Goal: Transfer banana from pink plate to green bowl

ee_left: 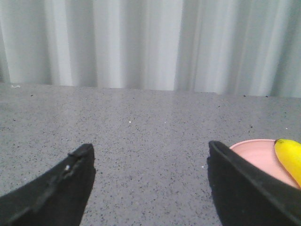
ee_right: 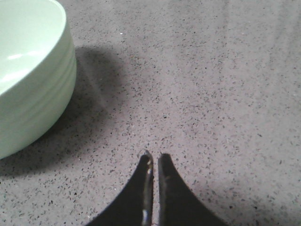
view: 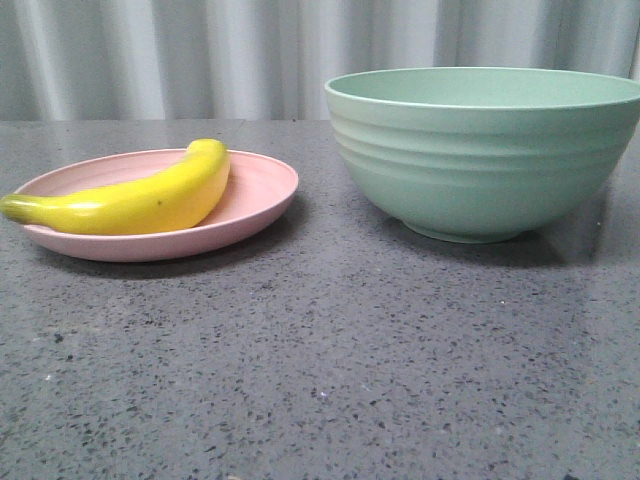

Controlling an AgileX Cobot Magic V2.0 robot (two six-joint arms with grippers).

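A glossy yellow banana (view: 140, 196) lies on the pale pink plate (view: 262, 190) at the left of the front view, its greenish stem end pointing left. The tall mint-green bowl (view: 480, 150) stands to the right of the plate, apart from it. Neither gripper shows in the front view. My left gripper (ee_left: 150, 153) is open and empty over bare tabletop; the pink plate's edge (ee_left: 251, 153) and the banana's tip (ee_left: 290, 157) show behind one finger. My right gripper (ee_right: 154, 155) is shut and empty above the table, with the green bowl (ee_right: 28, 70) off to one side.
The grey speckled tabletop (view: 320, 360) stretches in front of the plate and the bowl. A pale corrugated wall (view: 200, 55) runs along the back edge of the table.
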